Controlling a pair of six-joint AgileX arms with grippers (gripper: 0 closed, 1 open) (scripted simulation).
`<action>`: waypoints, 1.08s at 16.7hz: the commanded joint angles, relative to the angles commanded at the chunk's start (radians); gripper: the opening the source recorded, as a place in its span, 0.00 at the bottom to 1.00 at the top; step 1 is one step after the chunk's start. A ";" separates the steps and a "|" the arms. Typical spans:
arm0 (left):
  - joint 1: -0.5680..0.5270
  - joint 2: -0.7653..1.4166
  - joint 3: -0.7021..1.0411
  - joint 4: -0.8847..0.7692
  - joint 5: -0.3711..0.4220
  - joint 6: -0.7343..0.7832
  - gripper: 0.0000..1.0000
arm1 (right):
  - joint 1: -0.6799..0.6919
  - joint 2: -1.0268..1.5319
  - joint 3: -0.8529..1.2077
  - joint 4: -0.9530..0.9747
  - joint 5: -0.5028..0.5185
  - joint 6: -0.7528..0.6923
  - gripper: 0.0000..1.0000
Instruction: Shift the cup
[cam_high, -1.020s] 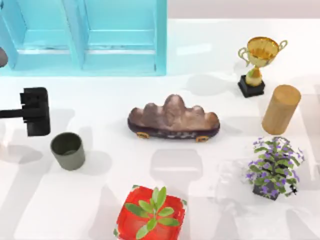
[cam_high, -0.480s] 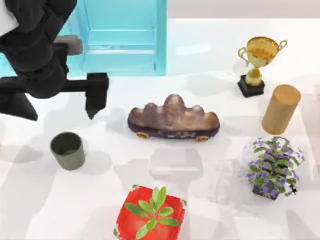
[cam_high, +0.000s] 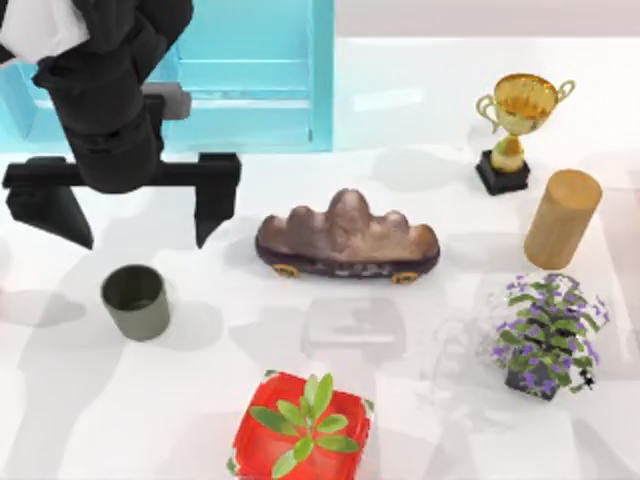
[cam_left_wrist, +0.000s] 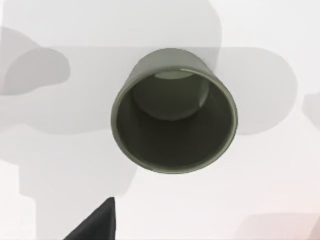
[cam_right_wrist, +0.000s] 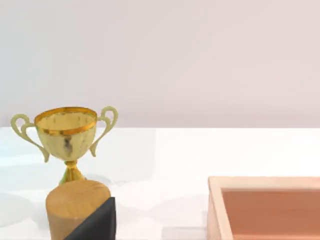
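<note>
left hand (cam_high: 138, 235) hovers wide open above the cup (cam_high: 135, 301).

Olive-grey cup (cam_high: 135, 301), gold trophy (cam_high: 522, 108), tan wooden cylinder (cam_high: 561, 218), red pot (cam_high: 300, 440).

You're looking down on a glossy white bench (cam_high: 440, 100), soft grey shadows pooling across it. Up at the far left sits a turquoise panelled cabinet (cam_high: 250, 80), its colour reflecting faintly on the surface. From the right wrist view, a plain pale wall (cam_right_wrist: 200, 60) rises behind the bench, and light falls evenly, with no hard glare anywhere.
</note>
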 joint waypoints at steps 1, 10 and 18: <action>0.005 -0.003 -0.003 0.003 0.000 0.001 1.00 | 0.000 0.000 0.000 0.000 0.000 0.000 1.00; 0.004 0.075 -0.230 0.318 0.000 0.005 1.00 | 0.000 0.000 0.000 0.000 0.000 0.000 1.00; 0.004 0.096 -0.282 0.378 0.000 0.005 0.85 | 0.000 0.000 0.000 0.000 0.000 0.000 1.00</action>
